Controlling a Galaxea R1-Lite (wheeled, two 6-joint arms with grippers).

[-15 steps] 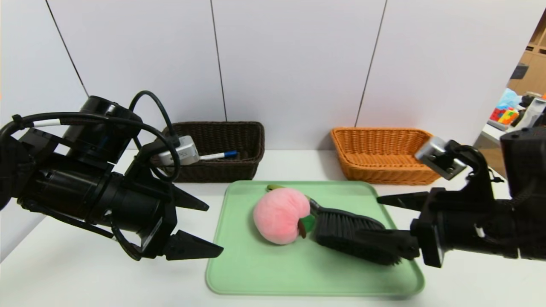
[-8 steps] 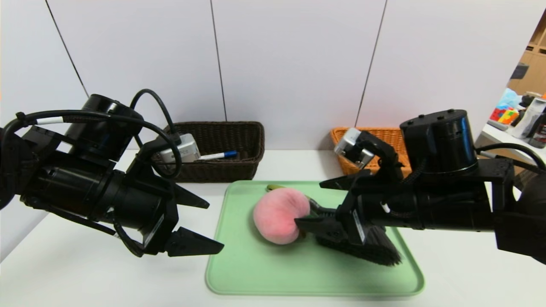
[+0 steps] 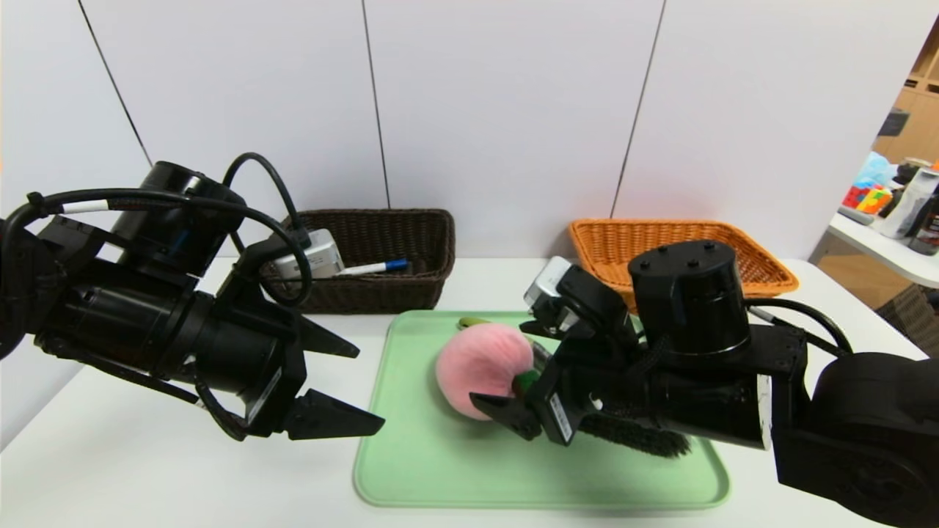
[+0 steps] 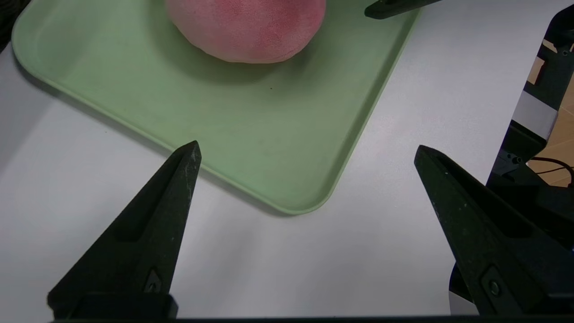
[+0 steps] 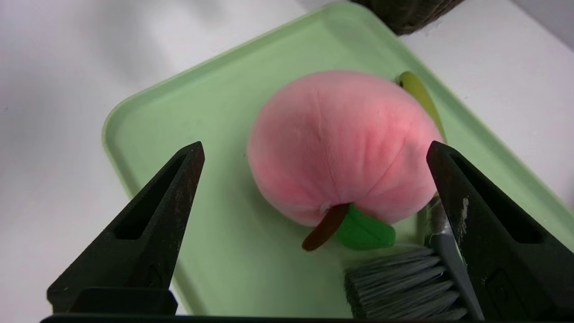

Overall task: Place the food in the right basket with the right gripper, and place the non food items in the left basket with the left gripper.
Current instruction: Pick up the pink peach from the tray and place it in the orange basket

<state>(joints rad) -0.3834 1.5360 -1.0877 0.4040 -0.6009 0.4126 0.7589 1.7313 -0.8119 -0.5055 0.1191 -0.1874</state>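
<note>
The pink plush peach (image 3: 480, 367) lies on the green tray (image 3: 440, 469), its stem and leaf toward my right arm. My right gripper (image 3: 502, 364) is open and low over the tray. In the right wrist view the peach (image 5: 341, 143) fills the gap between the tips of this gripper (image 5: 314, 146). The grey-bristled brush (image 3: 638, 436) lies under that arm, its bristles (image 5: 399, 287) beside the peach. The white marker (image 3: 374, 268) rests in the dark brown left basket (image 3: 396, 242). The orange-tan right basket (image 3: 609, 242) holds nothing I can see. My left gripper (image 3: 370, 389) hangs open at the tray's left edge.
The left wrist view shows the tray's near corner (image 4: 309, 202) and bare white table beneath the open left gripper (image 4: 306, 147). A wall stands close behind both baskets. A side table with clutter (image 3: 895, 198) sits at the far right.
My right arm has swung left and down across the tray, from over the brush to the peach, its gripper open throughout. The left arm has stayed put.
</note>
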